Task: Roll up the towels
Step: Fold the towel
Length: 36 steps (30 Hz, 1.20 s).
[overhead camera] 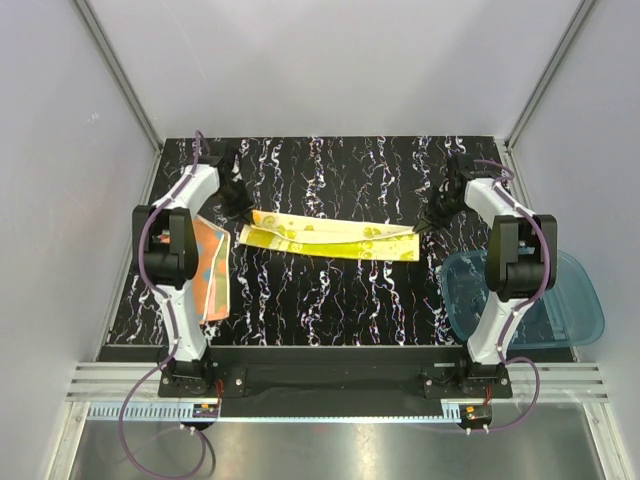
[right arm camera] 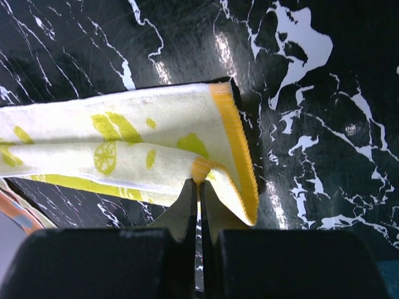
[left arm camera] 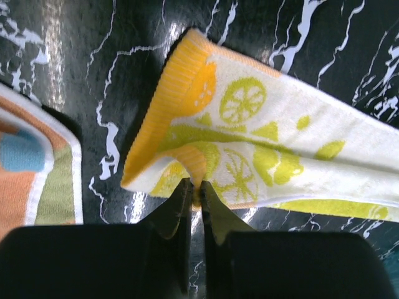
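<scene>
The yellow towel [overhead camera: 330,238], white with lemon prints and orange-yellow edging, is stretched into a long folded strip across the middle of the black marbled table. My left gripper [overhead camera: 238,205] is shut on its left end, pinching a fold of the edging [left arm camera: 194,187]. My right gripper [overhead camera: 428,222] is shut on its right end, pinching the edging [right arm camera: 199,177]. The yellow towel fills the upper part of the left wrist view [left arm camera: 262,143] and the left of the right wrist view [right arm camera: 124,149]. The orange towel [overhead camera: 210,268] lies flat at the table's left side under my left arm, and also shows in the left wrist view [left arm camera: 37,180].
A translucent blue tray [overhead camera: 530,300] sits at the table's right edge under my right arm. Grey walls enclose the table on three sides. The arm bases stand on a black rail at the near edge.
</scene>
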{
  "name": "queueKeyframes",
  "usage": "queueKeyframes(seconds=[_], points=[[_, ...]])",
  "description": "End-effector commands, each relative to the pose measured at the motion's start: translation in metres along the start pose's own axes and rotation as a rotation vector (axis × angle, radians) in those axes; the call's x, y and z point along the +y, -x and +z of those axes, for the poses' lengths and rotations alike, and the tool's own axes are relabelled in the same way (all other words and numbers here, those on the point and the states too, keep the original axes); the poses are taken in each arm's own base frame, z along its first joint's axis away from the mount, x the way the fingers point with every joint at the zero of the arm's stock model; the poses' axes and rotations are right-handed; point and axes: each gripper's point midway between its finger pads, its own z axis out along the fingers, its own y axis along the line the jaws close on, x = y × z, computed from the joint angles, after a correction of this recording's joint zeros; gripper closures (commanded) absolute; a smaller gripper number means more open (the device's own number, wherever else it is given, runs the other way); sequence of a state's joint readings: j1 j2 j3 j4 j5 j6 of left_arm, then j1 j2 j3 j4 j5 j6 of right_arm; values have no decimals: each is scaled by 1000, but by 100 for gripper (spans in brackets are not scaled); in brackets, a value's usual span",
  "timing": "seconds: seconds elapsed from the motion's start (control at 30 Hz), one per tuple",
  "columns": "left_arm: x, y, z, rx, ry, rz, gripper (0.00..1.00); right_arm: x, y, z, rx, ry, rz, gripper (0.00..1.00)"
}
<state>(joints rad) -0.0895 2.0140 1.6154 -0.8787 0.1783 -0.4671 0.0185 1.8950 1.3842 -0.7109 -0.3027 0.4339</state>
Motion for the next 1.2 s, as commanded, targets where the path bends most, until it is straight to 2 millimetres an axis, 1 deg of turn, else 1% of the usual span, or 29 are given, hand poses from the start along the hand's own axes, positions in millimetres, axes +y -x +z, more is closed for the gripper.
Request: queueKeyframes(seconds=[0.0, 0.03, 0.1, 0.13, 0.17, 0.23, 0.3, 0.33, 0.37, 0.43, 0.47, 0.53, 0.57, 0.63, 0.67, 0.7, 0.73, 0.8, 0.83, 0.87, 0.9, 0.93, 0.97, 1.0, 1.03, 1.07, 1.1, 1.13, 1.17], points=[[-4, 19, -1, -16, 2, 7, 100, 10, 14, -3, 0, 43, -7, 99], [-1, 18, 8, 6, 12, 0, 100, -1, 21, -1, 1, 34, 28, 97], [-7, 26, 9, 13, -8, -7, 100, 0, 25, 1, 6, 44, 33, 94], [-6, 25, 18, 40, -12, -18, 99, -3, 25, 6, 20, 38, 43, 92], [-11, 32, 16, 33, -29, -24, 98, -3, 26, 7, 24, 37, 43, 89], [-13, 32, 22, 61, -45, -36, 93, 0, 28, 10, 28, 48, 44, 87], [-14, 36, 22, 65, -63, -55, 91, 3, 32, 9, 27, 55, 39, 75], [-14, 36, 25, 70, -65, -62, 85, 2, 32, 10, 33, 51, 40, 67], [-14, 38, 24, 68, -68, -72, 81, 2, 33, 9, 30, 48, 38, 49], [-16, 41, 22, 61, -85, -75, 73, 5, 39, 5, 19, 46, 32, 42], [-18, 42, 19, 55, -98, -72, 60, 6, 41, 3, 14, 46, 28, 39], [-27, 47, 11, 33, -148, -37, 45, 12, 48, -6, -4, 49, 17, 31], [-30, 49, 6, 19, -161, -17, 31, 13, 51, -9, -14, 45, 13, 29], [-34, 56, -10, -27, -171, 4, 21, 17, 62, -21, -55, 35, 1, 22], [-34, 59, -15, -43, -166, 18, 4, 16, 63, -25, -61, 19, 2, 21], [-34, 61, -22, -61, -161, 27, 1, 20, 68, -34, -85, 22, -4, 20], [-33, 67, -34, -101, -145, 34, 1, 21, 69, -40, -98, 18, -6, 20], [-30, 69, -44, -139, -119, 40, 1, 23, 68, -57, -135, 8, -15, 19], [-30, 72, -60, -187, -111, 47, 1, 25, 65, -63, -145, 9, -20, 19], [-24, 63, -56, -179, -86, 46, 1, 27, 63, -67, -157, 11, -28, 19], [-24, 64, -60, -213, -76, 51, 1, 29, 56, -75, -170, 19, -38, 19], [-21, 64, -77, -271, -51, 54, 1, 34, 52, -76, -177, 34, -57, 20], [-17, 51, -71, -260, -31, 49, 1, 46, 41, -76, -166, 58, -90, 23], [-17, 50, -74, -293, -25, 49, 1, 49, 28, -72, -135, 81, -95, 25], [-16, 49, -87, -342, -10, 46, 1, 55, 20, -74, -129, 104, -112, 27], [-20, 44, -87, -351, -18, 48, 1, 66, 12, -70, -121, 133, -138, 35], [-19, 37, -81, -350, -17, 48, 1, 68, -2, -63, -79, 158, -138, 39], [-20, 35, -87, -375, -18, 48, 1, 73, -5, -60, -79, 181, -147, 45], [-24, 29, -85, -374, -29, 53, 1, 75, -18, -51, -36, 199, -147, 65]])
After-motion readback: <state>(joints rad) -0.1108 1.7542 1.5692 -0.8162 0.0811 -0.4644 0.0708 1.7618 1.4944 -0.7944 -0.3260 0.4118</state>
